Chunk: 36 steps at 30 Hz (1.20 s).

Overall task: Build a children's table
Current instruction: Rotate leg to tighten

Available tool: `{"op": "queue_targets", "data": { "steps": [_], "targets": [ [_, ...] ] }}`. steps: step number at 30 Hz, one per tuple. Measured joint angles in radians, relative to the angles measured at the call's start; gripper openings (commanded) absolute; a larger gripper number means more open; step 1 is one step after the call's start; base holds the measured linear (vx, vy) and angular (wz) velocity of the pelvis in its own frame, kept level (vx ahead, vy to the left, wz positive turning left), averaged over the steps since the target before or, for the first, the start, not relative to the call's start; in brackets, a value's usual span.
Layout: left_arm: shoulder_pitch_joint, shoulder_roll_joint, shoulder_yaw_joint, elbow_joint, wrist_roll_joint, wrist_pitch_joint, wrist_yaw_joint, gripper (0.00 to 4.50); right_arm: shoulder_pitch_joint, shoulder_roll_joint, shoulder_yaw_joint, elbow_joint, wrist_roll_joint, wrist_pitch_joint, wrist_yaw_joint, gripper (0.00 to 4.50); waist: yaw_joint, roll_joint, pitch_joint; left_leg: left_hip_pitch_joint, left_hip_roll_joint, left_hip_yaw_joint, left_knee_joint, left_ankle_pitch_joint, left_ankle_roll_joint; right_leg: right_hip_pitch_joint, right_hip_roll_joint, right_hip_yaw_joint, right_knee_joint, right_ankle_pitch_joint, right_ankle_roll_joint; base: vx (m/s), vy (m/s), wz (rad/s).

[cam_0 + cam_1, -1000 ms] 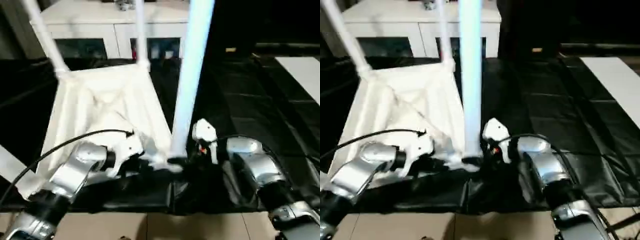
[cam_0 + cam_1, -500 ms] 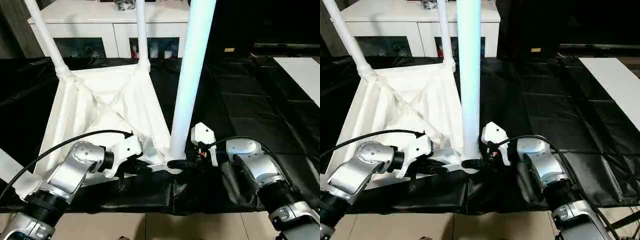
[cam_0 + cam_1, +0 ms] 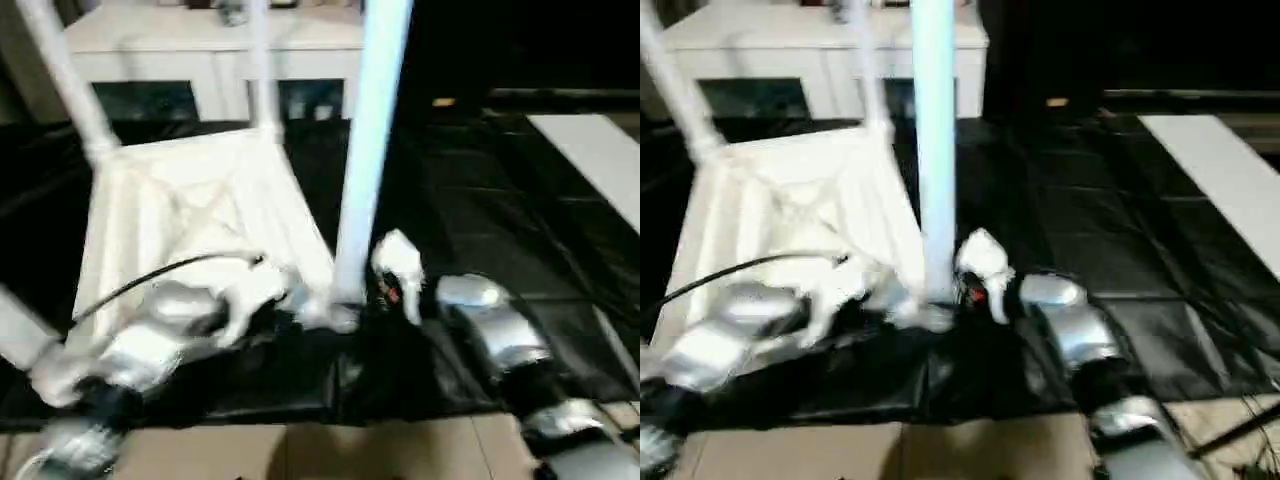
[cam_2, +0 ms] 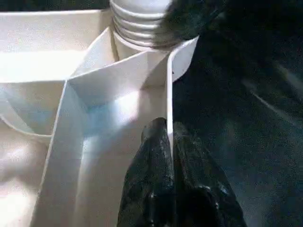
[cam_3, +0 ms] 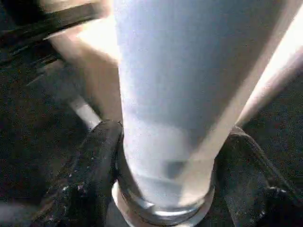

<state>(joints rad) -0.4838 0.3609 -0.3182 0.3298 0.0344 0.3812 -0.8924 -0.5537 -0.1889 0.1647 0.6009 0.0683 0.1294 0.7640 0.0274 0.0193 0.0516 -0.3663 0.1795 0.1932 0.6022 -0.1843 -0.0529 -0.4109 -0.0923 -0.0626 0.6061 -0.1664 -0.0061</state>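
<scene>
So the white plastic rectangular table top [image 3: 195, 215] is lying upside down on the black sheet-covered work table, ribbed X-braced underside facing up, right in front of both silver forearms.

The left gripper [image 4: 169, 137] comes in low from the near side, forearm angled inward toward the middle. Its two black fingers [image 4: 151, 161] are pressed together on the thin white edge wall of the top, one finger on each side of it, just short of the round corner socket.

The right gripper [image 5: 165, 156] reaches in from the other side, forearm bent inward at about the same height. Its black fingers [image 5: 97, 165] sit around the base of the tall white tapered tube leg [image 3: 365, 150] standing upright in that near corner socket, one finger on each side. They look like they're hugging the tube, but it's blurry enough that I can't swear they're actually touching.

Beyond both grippers, two more white legs [image 3: 65, 85] stand up from the far corners, with a white cabinet with glass doors [image 3: 200, 60] behind them.
</scene>
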Motion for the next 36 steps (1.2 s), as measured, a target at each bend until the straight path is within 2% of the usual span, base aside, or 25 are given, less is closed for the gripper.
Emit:
{"op": "queue_targets", "data": {
  "steps": [3, 6, 10, 14, 15, 16, 18, 19, 24, 29, 33, 34, 36],
  "targets": [
    [-0.041, -0.092, 0.001, 0.039, 0.023, 0.071, 0.126, 0.0, -0.007, 0.051, -0.049, 0.012, -0.003, 0.053, -0.186, 2.59, -0.002, 0.001, 0.0, 0.0, 0.0, -0.004, -0.001, 0.0, 0.0, 0.003, 0.0, -0.004, -0.008, 0.0, 0.0, 0.0, 0.0, 0.0],
    [-0.079, -0.163, 0.002, 0.084, 0.035, 0.114, 0.216, 0.0, -0.027, 0.091, -0.073, 0.042, -0.019, 0.065, -0.323, 2.59, -0.009, 0.002, -0.001, 0.0, -0.002, -0.009, -0.001, 0.0, 0.0, 0.006, 0.0, -0.005, -0.015, 0.0, 0.0, 0.0, 0.0, 0.0],
    [-0.122, -0.222, 0.003, 0.169, 0.051, 0.102, 0.298, 0.0, -0.047, 0.129, -0.085, 0.083, -0.05, 0.054, -0.464, 2.59, -0.02, 0.011, -0.007, 0.0, -0.005, -0.013, -0.002, 0.0, 0.0, 0.013, 0.0, -0.007, -0.028, 0.0, 0.0, 0.0, 0.0, 0.0],
    [-0.143, -0.233, 0.004, 0.213, 0.052, 0.083, 0.307, 0.0, -0.058, 0.137, -0.089, 0.112, -0.072, 0.026, -0.482, 2.59, -0.023, 0.013, -0.009, -0.001, -0.008, -0.013, -0.001, 0.0, 0.001, 0.014, -0.001, -0.005, -0.03, 0.0, 0.0, 0.0, 0.0, 0.0],
    [-0.144, -0.233, 0.004, 0.215, 0.052, 0.081, 0.307, 0.0, -0.058, 0.137, -0.089, 0.114, -0.073, 0.021, -0.482, 3.29, -0.023, 0.013, -0.009, -0.001, -0.008, -0.014, -0.002, 0.0, 0.001, 0.014, -0.001, -0.005, -0.03, 0.0, 0.0, 0.0, 0.0, 0.0],
    [-0.144, -0.232, 0.004, 0.215, 0.052, 0.081, 0.307, 0.0, -0.057, 0.136, -0.089, 0.114, -0.073, 0.018, -0.475, 3.29, -0.023, 0.013, -0.009, -0.002, -0.008, -0.013, -0.002, 0.0, 0.001, 0.014, -0.001, -0.005, -0.03, 0.0, 0.0, 0.0, 0.0, 0.0],
    [-0.143, -0.218, 0.004, 0.212, 0.051, 0.079, 0.305, 0.0, -0.045, 0.136, -0.088, 0.101, -0.07, 0.006, -0.436, 3.36, -0.024, 0.013, -0.008, -0.001, -0.007, -0.015, -0.002, 0.0, 0.001, 0.014, 0.0, -0.007, -0.03, 0.0, 0.0, 0.0, 0.0, 0.0],
    [-0.139, -0.206, 0.003, 0.205, 0.051, 0.075, 0.298, 0.0, -0.039, 0.133, -0.086, 0.095, -0.068, -0.004, -0.414, 3.65, -0.028, 0.013, -0.008, -0.001, -0.007, -0.015, -0.003, 0.0, 0.001, 0.013, 0.0, -0.007, -0.03, 0.0, 0.0, 0.0, 0.0, 0.0],
    [-0.127, -0.168, 0.007, 0.193, 0.051, 0.057, 0.279, 0.0, -0.034, 0.116, -0.064, 0.077, -0.055, -0.031, -0.315, 3.73, -0.048, 0.012, -0.008, -0.001, -0.007, -0.021, -0.004, 0.0, 0.001, 0.01, 0.0, -0.012, -0.03, 0.0, 0.0, 0.0, 0.0, 0.0],
    [-0.062, -0.057, -0.015, 0.12, 0.045, -0.046, 0.14, 0.0, -0.002, 0.004, -0.002, 0.026, -0.033, -0.081, -0.071, 3.73, -0.049, 0.01, -0.007, -0.002, -0.007, -0.023, -0.005, 0.0, 0.001, 0.007, 0.0, -0.013, -0.03, 0.0, 0.0, 0.0, 0.0, 0.0],
    [0.046, 0.107, -0.032, -0.025, -0.025, -0.119, -0.093, 0.0, 0.051, -0.12, 0.053, -0.038, -0.017, -0.112, 0.201, 3.73, -0.037, 0.01, -0.006, -0.003, -0.006, -0.022, -0.007, -0.001, 0.0, 0.006, 0.001, -0.012, -0.028, 0.002, -0.003, 0.013, -0.003, 0.02],
    [0.061, 0.135, -0.035, -0.054, -0.042, -0.124, -0.145, 0.0, 0.055, -0.142, 0.059, -0.038, -0.015, -0.112, 0.248, 3.73, -0.024, 0.01, -0.006, -0.004, -0.006, -0.021, -0.007, -0.001, 0.0, 0.006, 0.001, -0.01, -0.027, 0.005, -0.005, 0.054, -0.01, 0.15],
    [0.066, 0.15, -0.039, -0.075, -0.046, -0.123, -0.189, 0.0, 0.054, -0.155, 0.073, -0.05, -0.001, -0.114, 0.313, 3.73, -0.01, 0.01, -0.006, -0.004, -0.005, -0.014, -0.01, -0.001, 0.001, 0.007, 0.002, -0.004, -0.026, 0.009, -0.012, 0.05, -0.009, 0.17]
  ]
}}
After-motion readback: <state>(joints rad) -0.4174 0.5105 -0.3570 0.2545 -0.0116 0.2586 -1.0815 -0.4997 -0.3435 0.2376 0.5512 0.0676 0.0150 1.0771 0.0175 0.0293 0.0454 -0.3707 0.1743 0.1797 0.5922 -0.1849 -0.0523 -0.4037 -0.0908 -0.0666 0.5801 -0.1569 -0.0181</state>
